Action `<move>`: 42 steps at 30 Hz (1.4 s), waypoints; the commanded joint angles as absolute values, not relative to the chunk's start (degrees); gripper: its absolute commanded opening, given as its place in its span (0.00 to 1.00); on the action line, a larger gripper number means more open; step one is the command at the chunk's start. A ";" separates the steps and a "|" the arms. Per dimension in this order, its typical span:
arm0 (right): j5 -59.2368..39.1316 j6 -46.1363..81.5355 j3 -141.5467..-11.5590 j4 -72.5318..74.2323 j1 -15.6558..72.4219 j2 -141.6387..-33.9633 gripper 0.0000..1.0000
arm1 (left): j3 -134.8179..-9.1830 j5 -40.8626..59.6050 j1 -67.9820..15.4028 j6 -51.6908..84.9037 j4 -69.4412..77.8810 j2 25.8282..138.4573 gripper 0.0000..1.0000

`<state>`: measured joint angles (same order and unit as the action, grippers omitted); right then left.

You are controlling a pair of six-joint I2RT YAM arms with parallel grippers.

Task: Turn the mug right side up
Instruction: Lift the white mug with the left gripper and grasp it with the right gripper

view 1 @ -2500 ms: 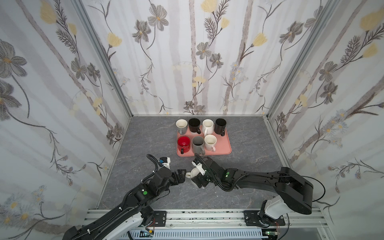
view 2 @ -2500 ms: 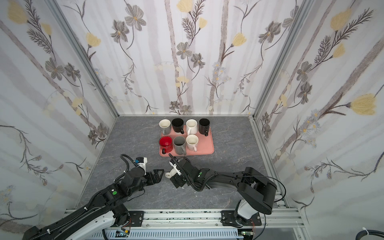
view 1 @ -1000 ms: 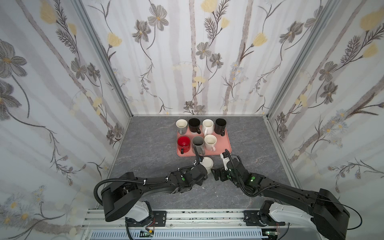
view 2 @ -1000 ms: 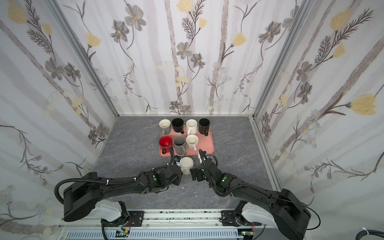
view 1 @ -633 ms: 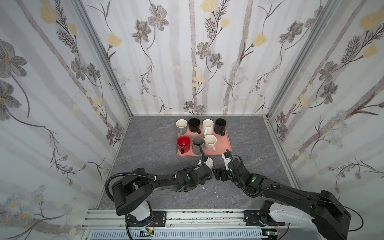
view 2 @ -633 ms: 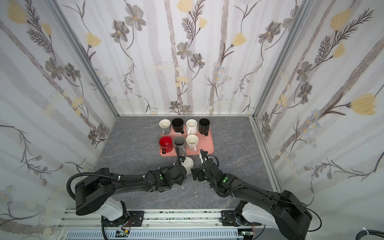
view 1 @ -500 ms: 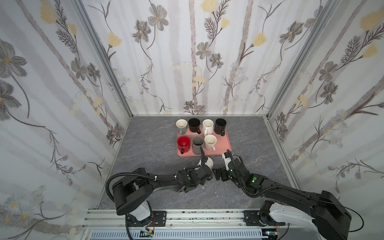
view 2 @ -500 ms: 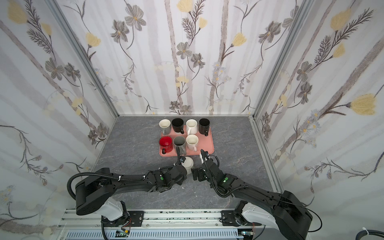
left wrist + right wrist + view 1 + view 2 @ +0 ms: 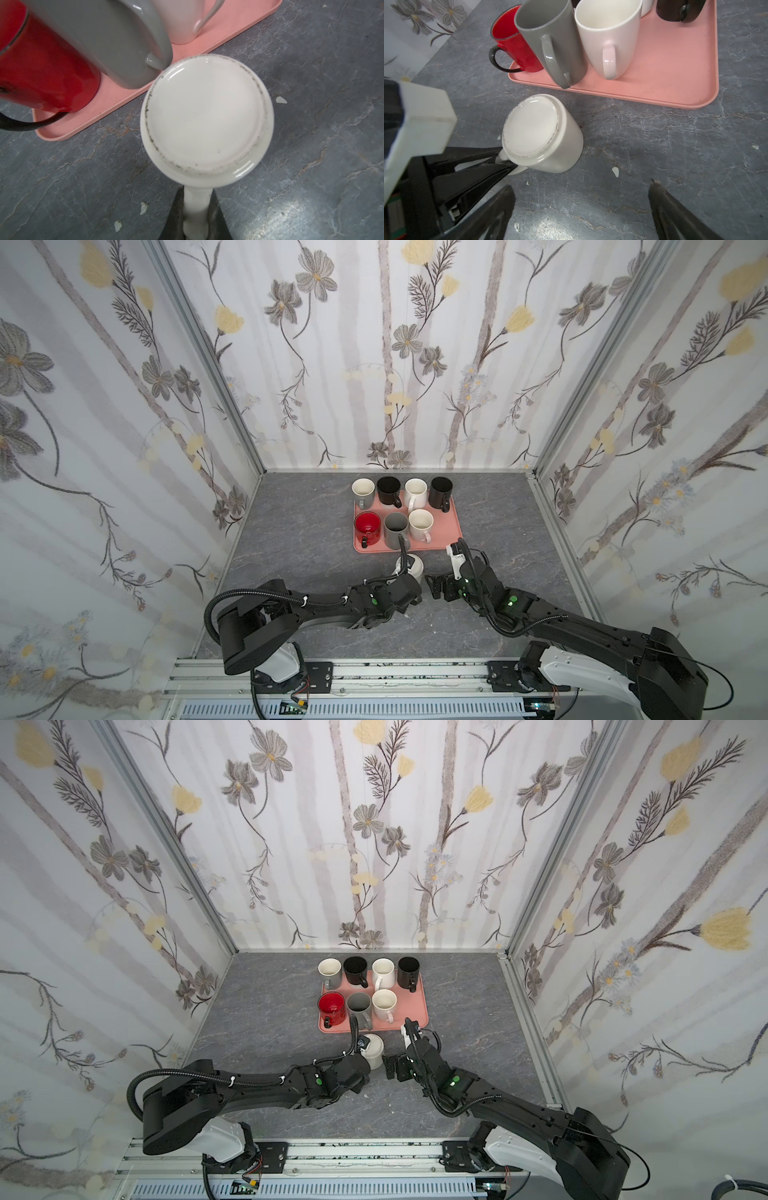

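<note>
Right wrist view showed the mug [image 9: 542,133] standing upside down, base up, on the table [image 9: 675,155]. It was just beside the near edge of the tray [image 9: 664,72], with a narrow strip of bare surface between them. The left gripper [image 9: 506,161] was pinched on the mug's handle, which pointed away from the tray. The left wrist view showed both fingers [image 9: 176,214] pressed against that handle. The right gripper [image 9: 581,185] was spread wide and empty, near the mug without touching it. The gray cup [image 9: 550,41] on the tray reached the rim with its handle, toward the mug. Open table lay left of the mug and tray in both top views.
</note>
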<state>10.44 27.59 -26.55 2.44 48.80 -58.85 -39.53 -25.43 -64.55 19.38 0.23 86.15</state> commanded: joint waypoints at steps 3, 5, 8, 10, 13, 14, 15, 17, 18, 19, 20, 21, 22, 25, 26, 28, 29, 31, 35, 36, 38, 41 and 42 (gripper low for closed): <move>10.54 29.53 -25.51 7.40 48.78 -54.97 1.00 | -36.87 -27.50 -64.43 21.72 5.67 78.59 0.00; 10.03 29.92 -25.31 8.86 48.77 -53.36 0.99 | -35.53 -27.03 -64.09 22.59 6.79 74.42 0.00; 6.77 29.89 -25.06 12.12 48.60 -51.59 1.00 | -33.17 -25.67 -62.59 24.08 8.33 67.26 0.00; 3.59 29.92 -24.76 15.33 48.60 -50.78 1.00 | -31.23 -24.46 -60.96 25.17 9.55 62.37 0.00; -1.44 30.07 -24.27 21.01 48.56 -50.21 1.00 | -27.65 -20.95 -58.03 26.73 13.10 53.80 0.00; -3.98 29.69 -23.83 24.15 48.65 -50.24 1.00 | -26.27 -19.93 -56.91 27.50 15.17 50.57 0.00; -6.09 29.89 -23.55 27.02 48.69 -50.48 0.99 | -24.69 -19.23 -55.94 28.34 17.33 47.31 0.00; -9.09 30.79 -23.36 30.97 49.00 -51.01 0.94 | -22.00 -18.15 -54.00 29.91 21.57 41.61 0.00; -10.23 31.09 -23.22 33.53 49.25 -51.34 0.93 | -20.73 -17.19 -52.94 30.82 23.76 38.77 0.00; -10.87 31.45 -22.94 36.01 49.67 -51.77 0.91 | -19.99 -16.44 -52.08 31.45 25.30 36.85 0.00; -11.57 31.93 -22.70 38.78 50.17 -52.46 0.90 | -19.48 -15.70 -51.45 32.19 27.02 35.05 0.00; -12.29 32.55 -22.67 41.40 50.79 -53.51 0.89 | -18.94 -14.96 -50.88 32.66 28.53 33.75 0.00; -12.88 32.90 -22.81 43.64 51.37 -54.70 0.88 | -18.73 -14.40 -50.64 32.94 29.95 32.76 0.00; -14.70 34.41 -23.94 50.92 53.50 -59.27 0.86 | -18.37 -12.68 -50.36 33.89 34.46 31.42 0.00; -15.41 34.94 -24.54 53.73 54.13 -61.07 0.86 | -18.25 -11.77 -50.35 34.14 36.12 31.47 0.00; -16.45 36.32 -25.86 58.53 55.00 -64.30 0.85 | -18.12 -9.75 -50.28 34.86 39.20 31.88 0.00; -17.05 37.01 -26.59 61.13 55.35 -65.96 0.85 | -18.18 -8.56 -50.25 35.20 40.80 32.30 0.00; -18.39 38.72 -27.72 65.91 55.55 -68.72 0.85 | -18.23 -5.92 -50.21 35.76 43.50 33.23 0.00; -20.43 41.64 -29.83 73.67 55.55 -72.69 0.82 | -18.49 -1.29 -50.23 36.47 47.06 34.53 0.00; -20.94 42.59 -30.27 75.13 55.55 -73.49 0.80 | -18.46 -0.42 -50.24 36.64 47.74 34.69 0.00; -21.47 43.73 -31.19 76.64 55.59 -74.66 0.77 | -18.46 0.59 -50.19 36.90 48.50 34.89 0.00; -22.05 44.60 -32.47 77.36 55.90 -76.16 0.70 | -18.44 2.06 -50.13 37.38 49.73 35.32 0.00; -22.06 44.82 -32.76 77.51 55.99 -76.57 0.67 | -18.46 2.43 -50.19 37.53 49.95 35.49 0.00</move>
